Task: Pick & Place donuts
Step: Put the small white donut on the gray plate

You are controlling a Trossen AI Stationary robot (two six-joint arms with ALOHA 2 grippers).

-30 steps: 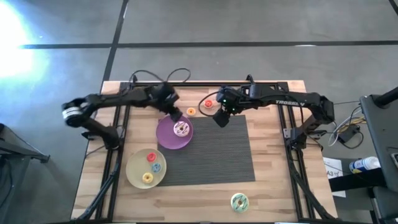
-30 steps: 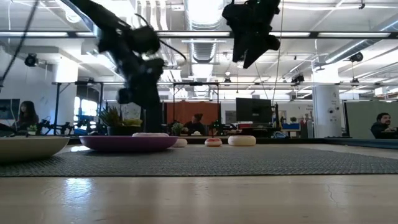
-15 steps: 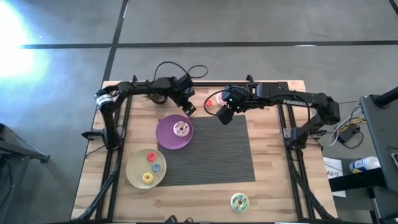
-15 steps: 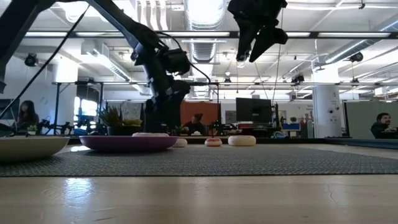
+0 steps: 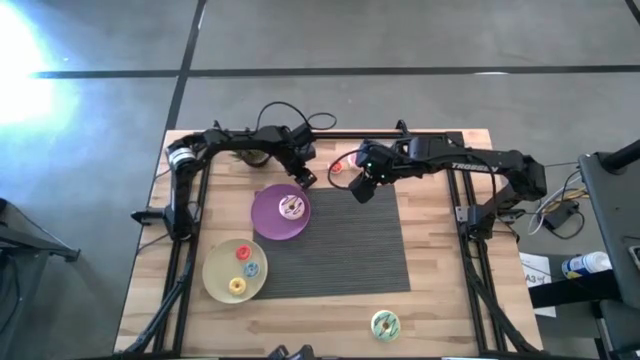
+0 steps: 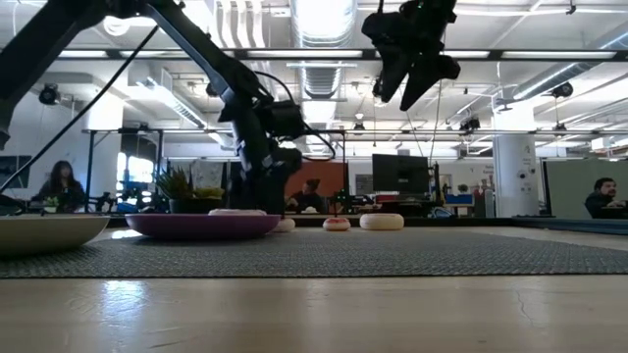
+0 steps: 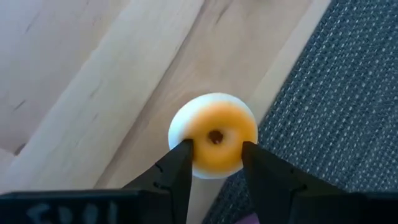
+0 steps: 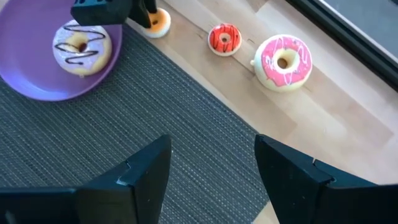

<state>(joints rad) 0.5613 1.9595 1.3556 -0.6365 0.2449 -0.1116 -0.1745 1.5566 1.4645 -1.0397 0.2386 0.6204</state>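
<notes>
A tiny orange donut (image 7: 214,144) lies flat on the wooden table beside the mat's far left corner. My left gripper (image 5: 304,178) is open and low over it, one finger on each side. A tiny red donut (image 8: 224,38) and a pink donut (image 8: 283,62) lie on the wood farther right. A white donut with dark drizzle (image 8: 81,46) lies on the purple plate (image 5: 262,222). My right gripper (image 8: 214,180) is open and empty, high above the mat's far edge (image 5: 362,190). My left gripper comes from above, pointing down, with its fingers (image 7: 180,163) at the two opposite sides of the orange donut's rim (image 7: 186,127). I cannot tell whether they touch it. The donut lies flat on the table.
A yellow plate (image 5: 215,262) at the near left holds three tiny donuts. A green-iced donut (image 5: 385,324) lies on the wood near the front edge. The dark ribbed mat (image 5: 350,250) covers the table's middle. People sit in the room behind.
My left gripper has gone from above the purple plate's far rim toward the table's far right, to the orange donut, and has come down over it. The donuts and plates have stayed where they were.
</notes>
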